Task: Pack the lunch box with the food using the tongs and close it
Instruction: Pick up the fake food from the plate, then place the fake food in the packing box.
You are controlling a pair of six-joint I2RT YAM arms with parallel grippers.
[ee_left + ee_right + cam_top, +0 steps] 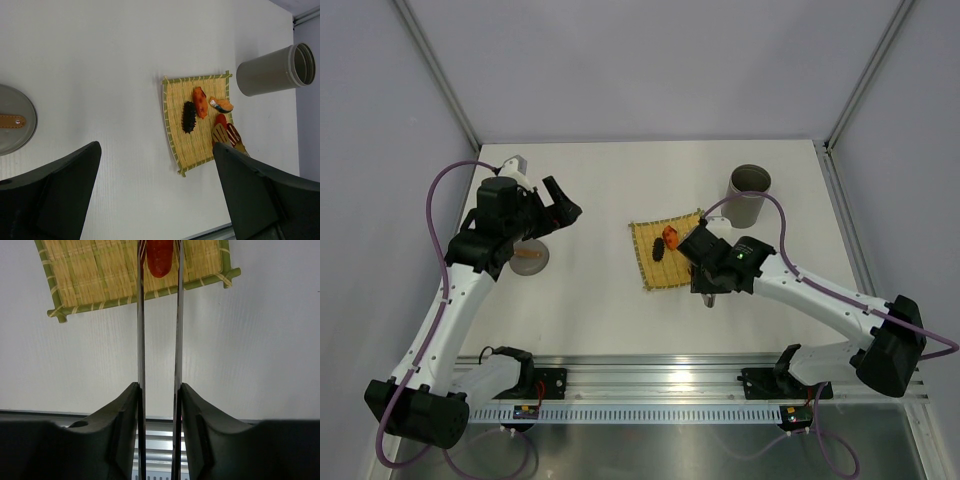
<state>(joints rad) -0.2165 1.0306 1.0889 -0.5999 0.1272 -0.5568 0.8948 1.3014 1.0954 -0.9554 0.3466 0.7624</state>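
My right gripper (160, 388) is shut on the tongs (141, 340). Their two thin silver arms run forward to the yellow mat (100, 270), and their tips flank a red piece of food (159, 257). On the mat also lie a dark piece (189, 117) and two orange pieces (200, 102). The lunch box (750, 192), a tall grey canister, stands open behind the mat to the right. My left gripper (560, 205) hangs open and empty over the table's left side.
The round grey lid (530, 257) with its brown strap lies on the table under the left arm. A metal rail (720, 385) runs along the near edge. Frame posts stand at the back corners.
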